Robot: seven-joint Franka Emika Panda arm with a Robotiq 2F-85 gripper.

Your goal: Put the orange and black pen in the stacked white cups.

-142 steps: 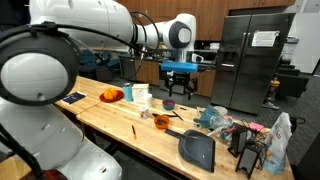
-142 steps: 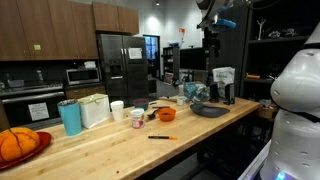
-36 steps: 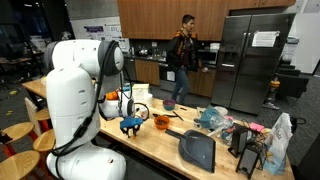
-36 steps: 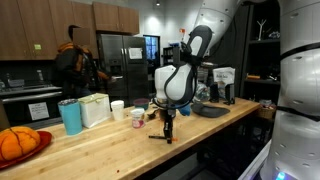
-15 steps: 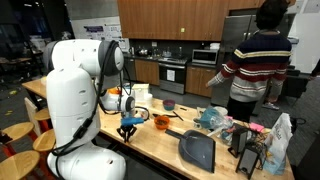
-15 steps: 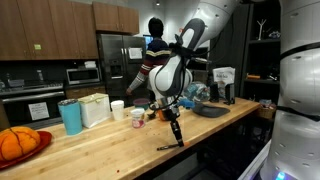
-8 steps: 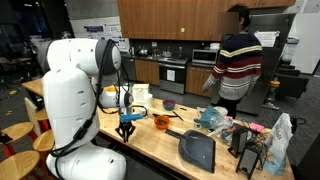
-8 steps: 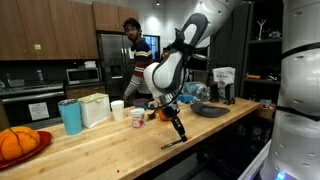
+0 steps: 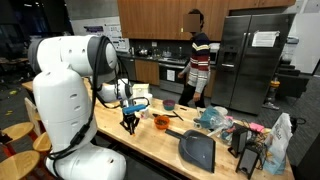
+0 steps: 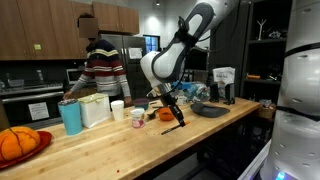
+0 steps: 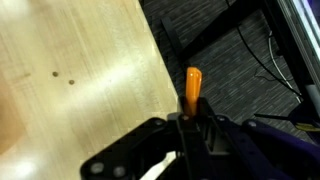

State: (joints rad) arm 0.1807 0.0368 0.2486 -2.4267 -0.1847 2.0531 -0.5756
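My gripper hangs a little above the wooden table, shut on the orange and black pen, which slants down from the jaws. In the wrist view the pen's orange end sticks out past the shut fingers, over the table's front edge and the dark floor. The stacked white cups stand further back on the table, apart from the gripper. In an exterior view the gripper hovers just beside the small orange cup, with my own arm hiding part of the table behind it.
A teal canister and a red bowl holding an orange ball sit at one end. A small patterned cup, a dark dustpan and clutter fill the other end. A person walks behind the table.
The gripper has come down toward the table, closed on the pen and shifted a good way across the table. The person in the background has walked across the kitchen.
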